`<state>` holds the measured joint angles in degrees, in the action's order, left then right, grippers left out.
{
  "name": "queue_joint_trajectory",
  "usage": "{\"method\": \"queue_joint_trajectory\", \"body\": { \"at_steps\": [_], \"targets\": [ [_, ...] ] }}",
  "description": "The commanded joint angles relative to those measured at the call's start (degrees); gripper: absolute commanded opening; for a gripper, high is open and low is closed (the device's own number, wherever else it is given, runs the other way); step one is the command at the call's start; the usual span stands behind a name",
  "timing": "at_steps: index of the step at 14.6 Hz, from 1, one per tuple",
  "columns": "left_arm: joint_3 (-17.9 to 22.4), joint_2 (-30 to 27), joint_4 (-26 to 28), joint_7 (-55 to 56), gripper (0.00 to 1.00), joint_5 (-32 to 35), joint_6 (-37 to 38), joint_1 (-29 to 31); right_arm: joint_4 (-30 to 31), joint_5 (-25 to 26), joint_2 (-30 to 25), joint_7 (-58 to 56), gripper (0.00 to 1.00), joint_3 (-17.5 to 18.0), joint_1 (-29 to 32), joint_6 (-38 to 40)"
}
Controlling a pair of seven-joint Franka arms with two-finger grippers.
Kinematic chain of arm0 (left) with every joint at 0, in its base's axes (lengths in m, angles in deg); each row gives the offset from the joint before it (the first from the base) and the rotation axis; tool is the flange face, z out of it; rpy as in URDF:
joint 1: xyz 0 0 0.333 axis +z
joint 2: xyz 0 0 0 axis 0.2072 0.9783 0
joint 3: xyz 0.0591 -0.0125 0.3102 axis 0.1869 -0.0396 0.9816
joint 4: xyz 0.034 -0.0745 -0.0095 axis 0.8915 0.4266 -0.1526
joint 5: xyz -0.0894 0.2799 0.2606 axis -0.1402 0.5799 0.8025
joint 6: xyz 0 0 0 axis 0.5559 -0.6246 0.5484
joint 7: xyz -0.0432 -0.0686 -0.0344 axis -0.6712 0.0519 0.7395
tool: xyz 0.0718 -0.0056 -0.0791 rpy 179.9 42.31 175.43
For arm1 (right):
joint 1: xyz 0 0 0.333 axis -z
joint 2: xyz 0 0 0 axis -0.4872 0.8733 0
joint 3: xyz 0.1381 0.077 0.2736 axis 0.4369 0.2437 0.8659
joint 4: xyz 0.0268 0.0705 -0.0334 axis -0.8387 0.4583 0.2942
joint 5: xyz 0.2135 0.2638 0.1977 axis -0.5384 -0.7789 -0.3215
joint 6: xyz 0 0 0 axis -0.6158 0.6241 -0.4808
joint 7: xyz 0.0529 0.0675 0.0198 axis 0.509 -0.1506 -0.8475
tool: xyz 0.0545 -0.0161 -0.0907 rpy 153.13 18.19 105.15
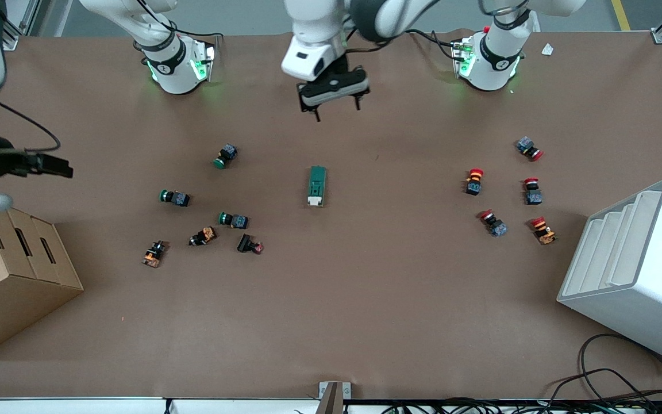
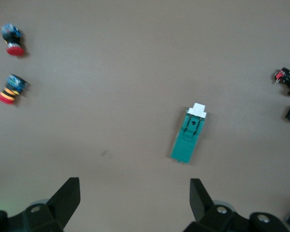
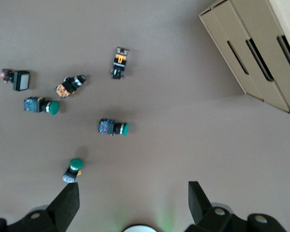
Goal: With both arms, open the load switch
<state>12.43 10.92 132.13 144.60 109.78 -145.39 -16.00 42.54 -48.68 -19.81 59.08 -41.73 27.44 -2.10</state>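
The load switch (image 1: 317,185) is a dark-green oblong block lying flat mid-table, with its white lever end toward the front camera. Nothing touches it. In the left wrist view the load switch (image 2: 188,133) lies clear of the fingers. My left gripper (image 1: 337,110) hangs open and empty over bare table between the two bases; the left wrist view also shows this gripper (image 2: 133,193) wide open. My right gripper (image 1: 49,165) is up high over the right arm's end of the table, behind the cardboard box. The right wrist view shows it (image 3: 133,193) open and empty.
Several green-capped and orange push-buttons (image 1: 233,219) lie scattered toward the right arm's end, and several red-capped ones (image 1: 474,181) toward the left arm's end. A cardboard box (image 1: 9,270) and a white stepped rack (image 1: 635,270) stand at the table's two ends.
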Motion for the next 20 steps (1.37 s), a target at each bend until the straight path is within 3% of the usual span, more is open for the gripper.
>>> {"method": "queue_joint_trajectory", "body": {
  "at_steps": [1,5,11,15,20],
  "targets": [
    [-0.1,6.6,-1.6,11.3,1.00,8.7,-1.8,-4.5,1.8,-0.4,0.0,3.0,1.00,0.4,-0.7,-1.5],
    [0.0,13.6,-0.6,18.6,1.00,17.2,-4.6,-10.1,3.3,-3.3,2.1,31.8,1.00,0.5,-11.7,-4.9],
    [0.3,19.4,5.7,30.5,0.99,36.2,-4.6,-14.4,-0.6,-11.2,13.5,70.1,1.00,0.5,-26.8,-13.1],
    [0.7,22.4,11.1,41.3,0.99,50.6,-4.5,-15.3,-8.5,-12.2,24.7,89.1,1.00,0.5,-33.3,-15.0],
    [1.5,25.4,15.5,50.2,0.99,63.4,-4.1,-15.5,-8.5,-12.3,31.6,105.4,1.00,0.5,-39.1,-26.8]
  ]
}}
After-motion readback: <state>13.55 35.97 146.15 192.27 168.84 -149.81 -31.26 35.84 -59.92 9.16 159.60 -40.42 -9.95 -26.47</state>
